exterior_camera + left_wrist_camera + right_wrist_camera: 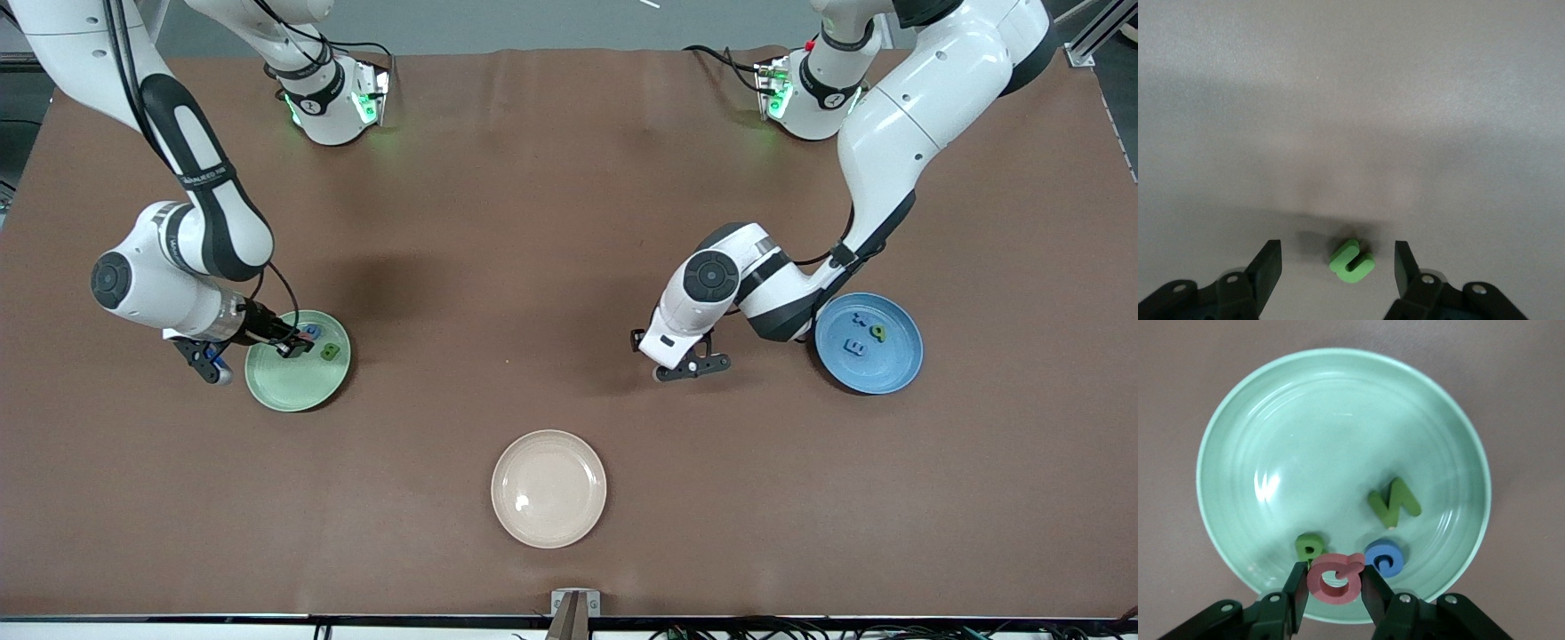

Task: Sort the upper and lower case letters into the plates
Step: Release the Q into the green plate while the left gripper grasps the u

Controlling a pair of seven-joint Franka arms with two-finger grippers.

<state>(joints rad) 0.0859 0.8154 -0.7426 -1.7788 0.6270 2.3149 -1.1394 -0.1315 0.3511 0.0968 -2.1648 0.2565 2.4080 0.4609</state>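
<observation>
Eight letters counted: four at the mint plate [1238,420], three in the blue plate [898,373], one on the table. Mint plate, toward the right arm's end, held green N [1395,503], small green letter [1308,547] and blue letter [1385,557]; right gripper [1333,583] clamped the red letter [1335,579] over it. Left gripper [1338,263], fingers apart, straddled the bright green letter [1351,261] on the table [1351,100] beside the blue plate. One cream plate [548,488] sat nearest the camera.
</observation>
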